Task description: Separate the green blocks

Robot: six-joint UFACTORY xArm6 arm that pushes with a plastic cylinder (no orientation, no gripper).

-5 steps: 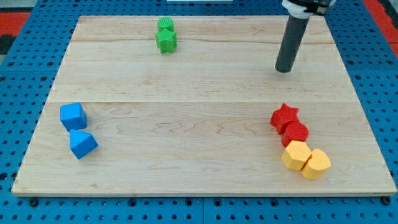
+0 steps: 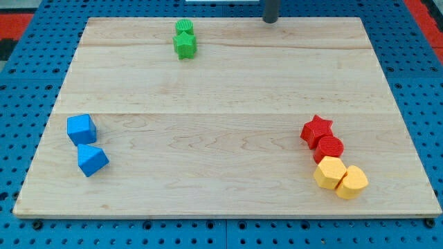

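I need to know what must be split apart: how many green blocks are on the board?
2, touching, at the view's top left of centre: a green cylinder nearest the edge, and a green star just below it. None seem hidden.

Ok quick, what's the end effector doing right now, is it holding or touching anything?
My tip: no end effector that grasps, so it holds nothing; it sits at the board's top edge, to the view's right of the two green blocks, touching no block.

Blue pegboard around wooden board

Rod cut off by the view's top, upper length unseen.
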